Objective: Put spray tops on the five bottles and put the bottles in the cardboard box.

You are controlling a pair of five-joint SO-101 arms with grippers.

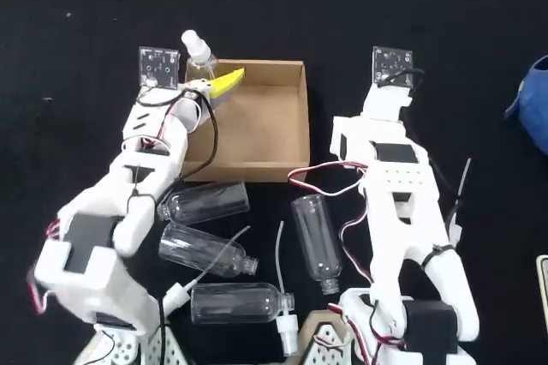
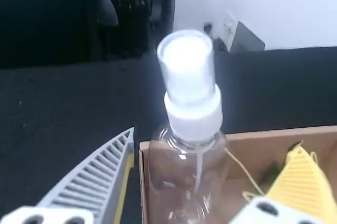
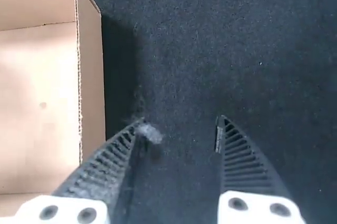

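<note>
A clear bottle with a white spray top (image 2: 189, 92) stands upright in the far left corner of the cardboard box (image 1: 257, 125); it is also in the high view (image 1: 199, 52). My left gripper (image 2: 213, 140) (image 1: 218, 80) is open around it: the grey finger (image 2: 95, 182) is outside the box wall, the yellow finger (image 2: 300, 182) inside. Several uncapped bottles (image 1: 205, 202) (image 1: 315, 241) lie on the table in front of the box. Loose spray tops (image 1: 287, 331) (image 1: 175, 295) lie among them. My right gripper (image 3: 181, 124) is open over bare black table beside the box's right wall (image 3: 89, 77).
A third spray top with a thin tube (image 1: 458, 211) lies right of the right arm. A blue object (image 1: 531, 108) sits at the table's right edge. The black table (image 1: 77, 82) left of the box is bare.
</note>
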